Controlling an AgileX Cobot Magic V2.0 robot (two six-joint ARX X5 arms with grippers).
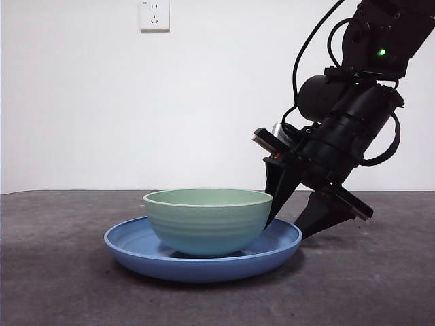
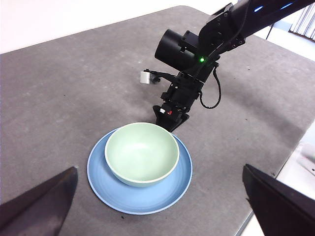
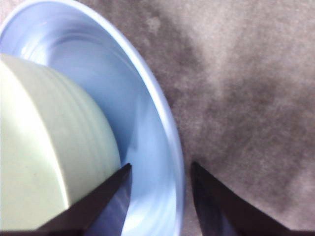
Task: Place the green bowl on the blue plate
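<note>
The green bowl point(image 1: 207, 221) sits upright in the middle of the blue plate point(image 1: 136, 248) on the grey table. My right gripper point(image 1: 285, 229) is low at the plate's right side, tilted down and open. In the right wrist view, one jaw is over the inside of the plate point(image 3: 142, 123), close beside the bowl's outer wall point(image 3: 44, 147). The other jaw is outside the rim, over the table. It holds nothing. My left gripper point(image 2: 160, 168) waits high above, open and empty, and looks down on the bowl point(image 2: 141, 153), the plate point(image 2: 142, 201) and the right gripper point(image 2: 170, 120).
The dark grey table point(image 1: 61, 285) stretches around the plate. A white wall with a socket point(image 1: 154, 15) stands behind. The table's edge point(image 2: 275, 162) lies towards the right arm's side.
</note>
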